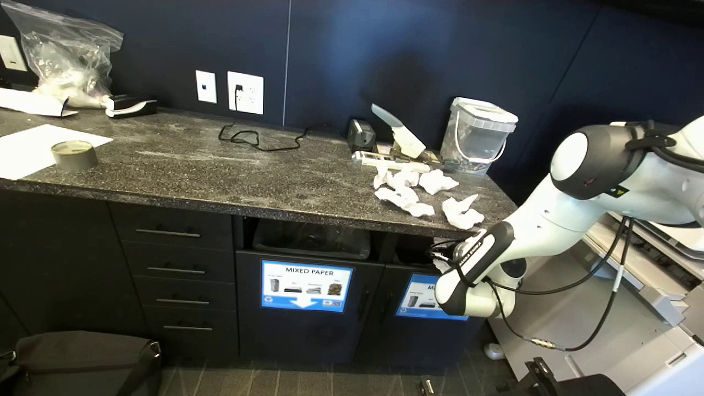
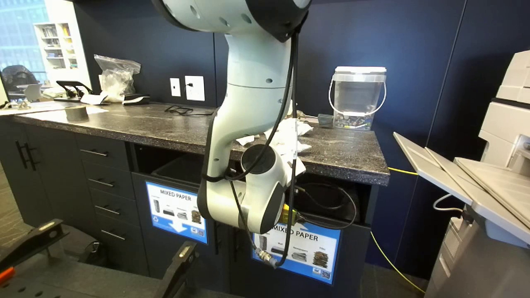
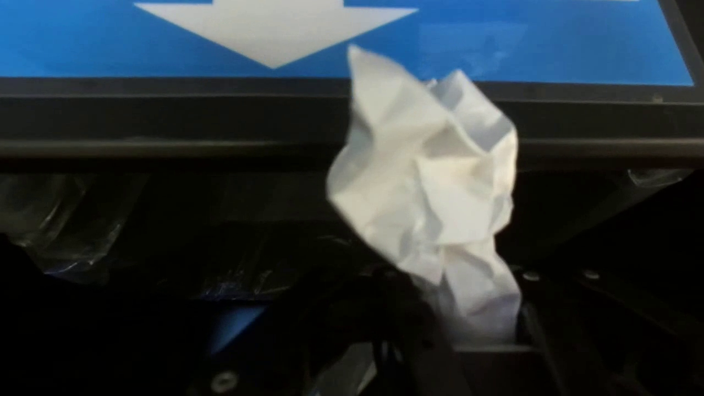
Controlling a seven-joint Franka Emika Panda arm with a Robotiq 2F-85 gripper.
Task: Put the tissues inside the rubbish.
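Observation:
In the wrist view my gripper [image 3: 467, 311] is shut on a crumpled white tissue [image 3: 418, 165], which sticks up from between the dark fingers. Behind it lies the dark mouth of the rubbish with its shiny liner [image 3: 71, 236]; how far in the tissue reaches, I cannot tell. Both exterior views show the arm's wrist [image 2: 236, 207] low in front of the right-hand opening under the counter; the fingers are mostly hidden there. Several more tissues [image 1: 462, 213] lie on the counter's right end, partly covered by the arm where the tissues [image 2: 304, 127] appear in an exterior view.
The dark counter [image 1: 308, 176] overhangs the bin openings. A left-hand lined bin [image 1: 313, 242] sits beside. On the counter stand a clear bucket [image 1: 476, 137], a stapler [image 1: 404, 137] and a tape roll [image 1: 74, 155]. A grey printer [image 2: 463, 178] stands at the right. Cables [image 2: 331, 207] hang by the wrist.

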